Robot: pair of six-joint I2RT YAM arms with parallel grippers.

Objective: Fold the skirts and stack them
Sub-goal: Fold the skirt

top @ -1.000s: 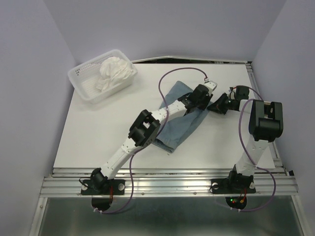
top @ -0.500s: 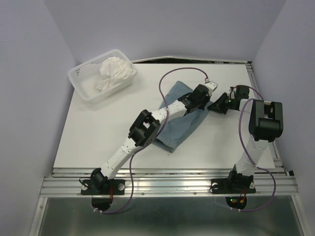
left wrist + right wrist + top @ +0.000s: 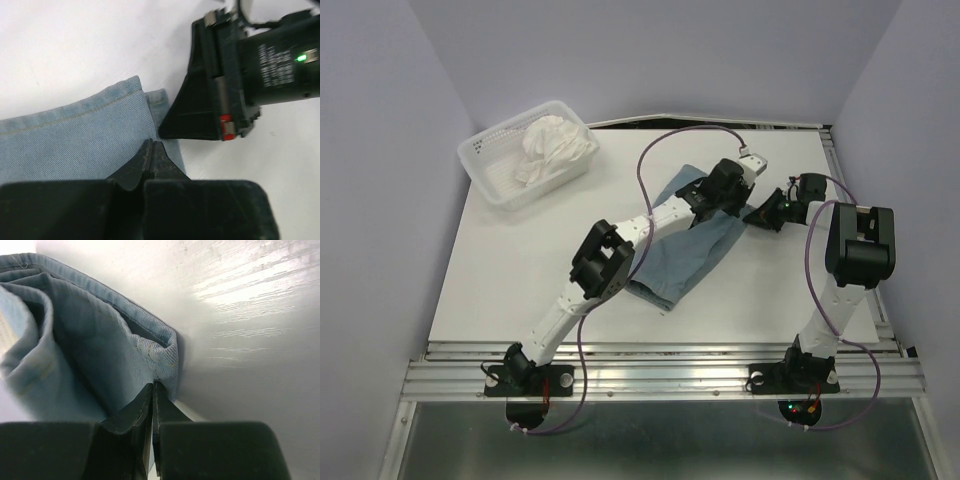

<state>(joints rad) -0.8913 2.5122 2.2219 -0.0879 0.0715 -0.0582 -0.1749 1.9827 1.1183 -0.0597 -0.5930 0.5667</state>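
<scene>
1. Near edge: both arm bases bolted side by side. Both arms are reached out to the far-right part of the table (image 3: 520, 270).
2. Mid-table: the blue skirt (image 3: 685, 250) is laid flat on a diagonal, near end toward the left arm's elbow, far end under the two wrists. No fold has been made in it yet, as judged from the top view.
3. Change noted over the last second: the left gripper (image 3: 151, 145) has gone from partly apart to fully together. The left wrist has shifted slightly toward the far side. The right gripper (image 3: 152, 386) has narrowed as well.
4. Left gripper: the fingers are pressed together with no gap, tips on the skirt's stitched hem beside its corner. A thin layer of cloth appears to be nipped.
5. Right gripper: the fingers are drawn to a thin slit, with the rolled hem caught at the tips. The cloth bunches in folds behind it. The two grippers sit just beside each other on the same right-hand edge.
6. Meaning for the task: both pinches appear set, but the edge is not yet ready to be carried over for the first fold.
7. Far left: the white skirt (image 3: 555, 145) lies crumpled in the mesh basket (image 3: 485, 160), untouched and well apart from the grippers.
</scene>
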